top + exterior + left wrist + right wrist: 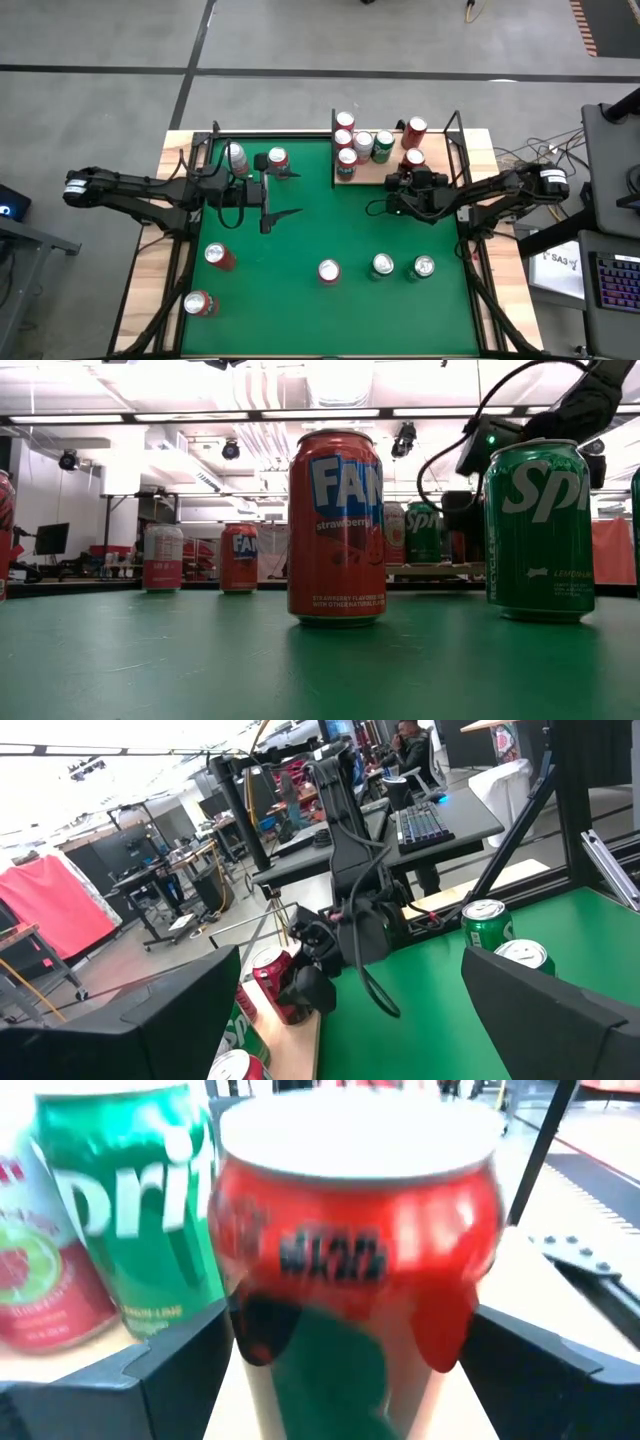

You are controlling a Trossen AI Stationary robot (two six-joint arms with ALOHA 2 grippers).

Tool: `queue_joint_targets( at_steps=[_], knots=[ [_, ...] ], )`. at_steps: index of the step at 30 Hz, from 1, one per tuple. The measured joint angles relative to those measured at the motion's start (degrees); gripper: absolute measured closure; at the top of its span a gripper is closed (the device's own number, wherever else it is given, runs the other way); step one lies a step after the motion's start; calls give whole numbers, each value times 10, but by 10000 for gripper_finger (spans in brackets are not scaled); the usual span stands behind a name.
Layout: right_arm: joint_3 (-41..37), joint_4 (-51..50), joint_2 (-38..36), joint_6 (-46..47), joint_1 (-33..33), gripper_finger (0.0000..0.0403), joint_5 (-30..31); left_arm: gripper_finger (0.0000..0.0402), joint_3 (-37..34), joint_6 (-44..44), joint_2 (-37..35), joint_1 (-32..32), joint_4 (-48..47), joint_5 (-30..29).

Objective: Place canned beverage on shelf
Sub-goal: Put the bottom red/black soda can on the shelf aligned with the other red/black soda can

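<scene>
The shelf (pixel 440 150), a pale wooden board with black rods, sits at the table's far right and carries several cans. A red can (pixel 360 1250) stands upright on its bottom on the shelf's near part (pixel 413 158). My right gripper (pixel 412 173) is open at that can and points toward the far edge. Its fingers (pixel 160 1370) stand on either side of the can's middle. A green can (pixel 130 1200) stands beside it. My left gripper (pixel 292 194) hangs open and level over the table's left half, with nothing between its fingers.
Loose cans stand on the green table: two green ones (pixel 382 265) (pixel 423 266) and a red one (pixel 328 271) near the front, two red ones (pixel 218 256) (pixel 198 303) at the near left, and two (pixel 278 158) (pixel 236 157) at the far left by my left arm.
</scene>
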Motion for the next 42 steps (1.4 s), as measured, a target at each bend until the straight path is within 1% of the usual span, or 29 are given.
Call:
queue_joint_targets(
  at_steps=[5,13,18,21,24,26,28,31,33,36,38,40,42],
  knots=[
    [0,1,-55,-47,0,53,9,37,0,0,0,0,0,0],
    [0,7,-167,-139,7,53,10,37,0,0,0,0,0,0],
    [24,11,-223,-215,24,53,-11,37,0,0,0,0,0,0],
    [61,11,-236,-275,30,54,-55,37,0,0,0,0,0,0],
    [109,1,-238,-321,30,60,-139,37,0,0,0,0,0,0],
    [141,-20,-238,-330,30,67,-197,37,0,0,0,0,0,0],
    [177,-59,-236,-319,30,78,-249,37,0,0,0,0,0,0],
    [229,-173,-230,-245,28,106,-312,37,0,0,0,0,-3,0],
    [258,-264,-221,-186,26,137,-335,37,0,0,0,0,-4,0],
    [289,-388,-203,-97,26,198,-354,37,0,0,0,0,-4,0],
    [306,-462,-188,-48,25,243,-389,37,0,2,0,0,-5,0],
    [314,-508,-174,-22,25,290,-416,37,0,5,0,0,-7,0],
    [315,-524,-161,-14,25,335,-420,37,0,5,0,0,-9,0]
  ],
)
